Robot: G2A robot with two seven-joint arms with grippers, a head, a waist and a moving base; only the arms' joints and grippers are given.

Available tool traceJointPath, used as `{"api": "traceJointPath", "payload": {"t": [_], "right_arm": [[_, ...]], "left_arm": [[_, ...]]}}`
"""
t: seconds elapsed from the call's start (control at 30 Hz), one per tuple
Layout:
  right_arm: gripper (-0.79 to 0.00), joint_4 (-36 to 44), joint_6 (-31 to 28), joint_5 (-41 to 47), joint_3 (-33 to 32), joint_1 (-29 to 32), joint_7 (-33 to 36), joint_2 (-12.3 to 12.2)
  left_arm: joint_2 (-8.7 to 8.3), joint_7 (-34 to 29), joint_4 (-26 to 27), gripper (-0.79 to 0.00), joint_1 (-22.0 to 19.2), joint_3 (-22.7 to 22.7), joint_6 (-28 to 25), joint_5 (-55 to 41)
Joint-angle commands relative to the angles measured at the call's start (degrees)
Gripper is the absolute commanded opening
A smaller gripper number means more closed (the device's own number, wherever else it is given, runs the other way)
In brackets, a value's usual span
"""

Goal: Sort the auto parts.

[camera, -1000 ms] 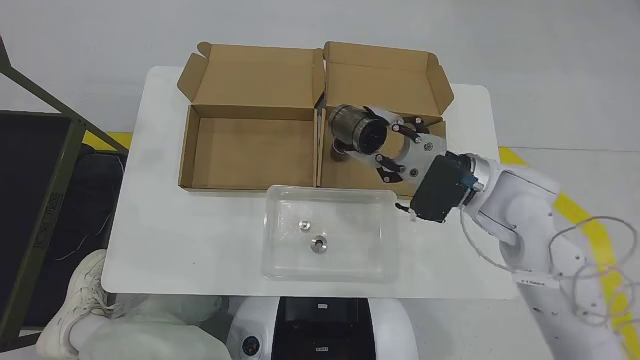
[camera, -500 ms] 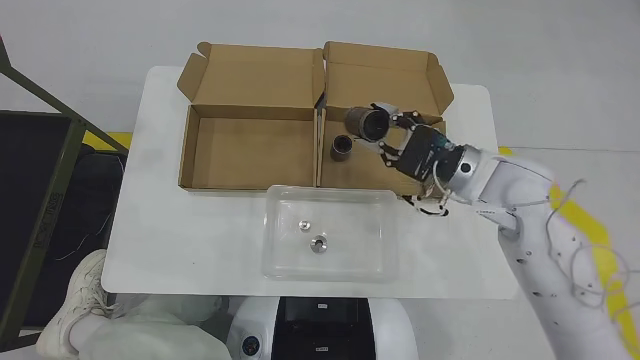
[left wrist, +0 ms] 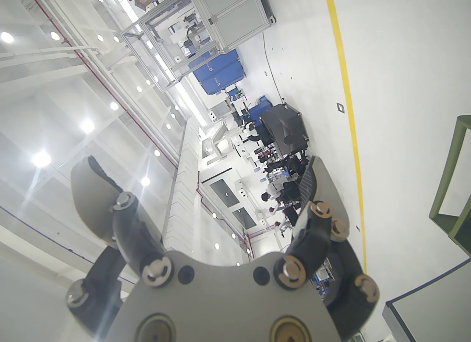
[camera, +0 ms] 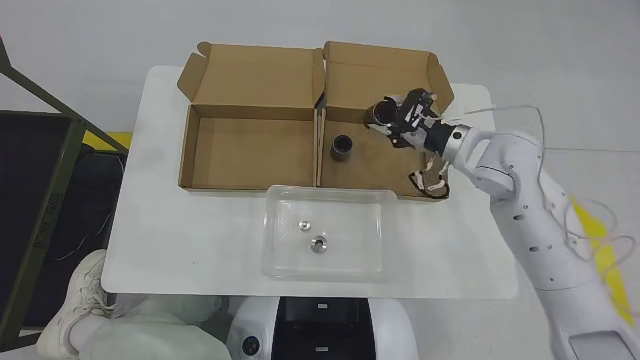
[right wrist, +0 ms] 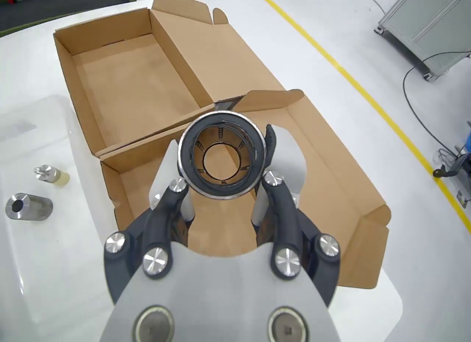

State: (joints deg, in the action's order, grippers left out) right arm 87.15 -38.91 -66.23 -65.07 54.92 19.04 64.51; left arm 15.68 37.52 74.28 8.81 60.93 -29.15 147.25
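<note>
My right gripper (camera: 400, 118) (right wrist: 222, 159) is shut on a dark ribbed metal sleeve (camera: 382, 112) (right wrist: 222, 154), a hollow ring with a steel rim. It holds the sleeve above the back of the right cardboard box (camera: 372, 167) (right wrist: 331, 159). A second dark sleeve (camera: 343, 145) stands upright on that box's floor near its left wall. The left cardboard box (camera: 248, 152) (right wrist: 125, 86) has nothing in it. My left gripper (left wrist: 202, 178) points about level into the hall, open, with nothing between its fingers.
A clear plastic tray (camera: 272, 260) sits in front of the boxes on the white table (camera: 150, 210). In it lie a steel cylinder with a bore (camera: 318, 245) (right wrist: 27, 206) and a small steel fitting (camera: 302, 225) (right wrist: 49, 174). Both boxes' flaps stand open at the back.
The right arm has carried the sleeve lower and farther back, from over the middle of the right box toward its rear. The sleeve inside the box has come into sight.
</note>
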Motion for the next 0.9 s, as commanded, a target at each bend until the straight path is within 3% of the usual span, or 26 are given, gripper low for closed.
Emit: {"api": "traceJointPath", "payload": {"t": [0.0,0.37,0.87], "right_arm": [[-0.785,-2.2,0.6,0.7,0.9,-1.1,1.9,0.2],[-0.785,-13.9,-2.5,8.4,6.8,-8.3,12.1,1.9],[-0.785,-28.6,-3.8,12.0,14.4,-15.7,11.7,5.0]], "left_arm": [[0.00,0.0,0.0,0.000,0.0,0.0,0.0,0.0],[0.00,0.0,0.0,0.000,0.0,0.0,0.0,0.0],[0.00,0.0,0.0,0.000,0.0,0.0,0.0,0.0]]}}
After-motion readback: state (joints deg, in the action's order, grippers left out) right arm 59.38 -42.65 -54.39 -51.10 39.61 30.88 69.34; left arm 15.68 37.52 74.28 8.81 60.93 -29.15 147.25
